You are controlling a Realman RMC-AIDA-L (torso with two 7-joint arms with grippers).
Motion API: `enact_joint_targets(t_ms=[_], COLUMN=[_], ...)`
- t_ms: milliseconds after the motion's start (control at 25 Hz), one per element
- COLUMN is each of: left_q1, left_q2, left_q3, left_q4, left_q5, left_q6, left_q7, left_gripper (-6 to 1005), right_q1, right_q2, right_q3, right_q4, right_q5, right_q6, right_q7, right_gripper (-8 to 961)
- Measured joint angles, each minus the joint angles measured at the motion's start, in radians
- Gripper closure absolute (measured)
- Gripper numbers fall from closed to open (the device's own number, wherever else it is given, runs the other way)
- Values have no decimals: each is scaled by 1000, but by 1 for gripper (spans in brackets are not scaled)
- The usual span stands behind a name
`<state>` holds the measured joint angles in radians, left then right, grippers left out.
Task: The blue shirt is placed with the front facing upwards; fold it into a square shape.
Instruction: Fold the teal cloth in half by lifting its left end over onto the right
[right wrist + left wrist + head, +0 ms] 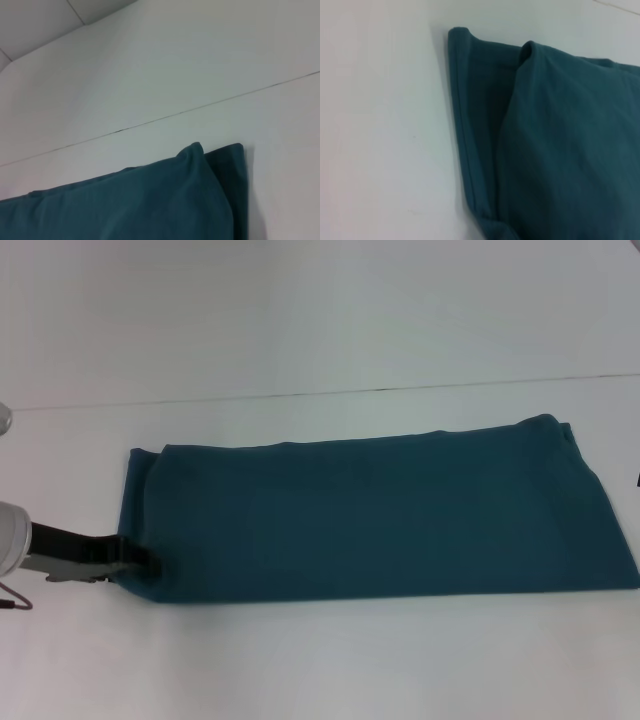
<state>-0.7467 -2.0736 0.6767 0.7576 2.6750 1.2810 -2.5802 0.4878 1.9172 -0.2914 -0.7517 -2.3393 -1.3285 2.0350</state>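
Shirt (pixel 370 515) lies on the white table (pixel 320 660), folded lengthwise into a long band w/ plain teal side up; we see no lettering. It stretches straight out from our left gripper (pixel 150 562) across the head view to the far right edge.

Left gripper sits at the band's near left corner, tips at the cloth edge, touching it. We can't tell whether the jaws are wide, narrow or pinching fabric: the dark fingers merge w/ the shirt there, and the left wrist view shows no fingers at all. That view gives the cloth (pixel 560 150) just ahead of the jaws: a hemmed lower layer sticking out past a folded upper layer, bare table (pixel 380 130) beside it.

Right gripper isn't seen in any view, so nothing to say on its jaws. Right wrist cam looks at the shirt's opposite end (pixel 150 200): two layers again, upper one w/ a rounded fold corner, lower one poking out flat beside it. Behind it a thin dark seam (pixel 165 117) runs across the table surface (pixel 175 65), well apart from the cloth.
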Motion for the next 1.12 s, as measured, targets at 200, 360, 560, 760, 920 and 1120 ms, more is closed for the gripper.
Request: enact_joint_targets(t_ms=[200,360,560,760,920,1120], left_q1=[3,-1,-2,11,29,71], left_q2=[-2,-2,-2,-2,-3,-2], left_q3=[29,31,31,27,24,11], left_q4=[3,4,7,24,39,88], left_q5=[0,9,13,13,10,2], left_q6=[-5,-5,-5,1,10,32], left_q7=[2,-3,-3,-1,5,17], left_gripper=[515,638,805,958,976,971], right_q1=[0,0,0,0,5,13], right_q2=[1,2,3,6,10,20], right_q3=[0,0,0,0,1,5], right_q4=[0,0,0,0,3,10], right_q5=[0,0,0,0,0,0], right_q6=[0,0,2,6,7,11], right_q7=[0,0,0,1,0,0], right_gripper=[146,146,146,146,146,146])
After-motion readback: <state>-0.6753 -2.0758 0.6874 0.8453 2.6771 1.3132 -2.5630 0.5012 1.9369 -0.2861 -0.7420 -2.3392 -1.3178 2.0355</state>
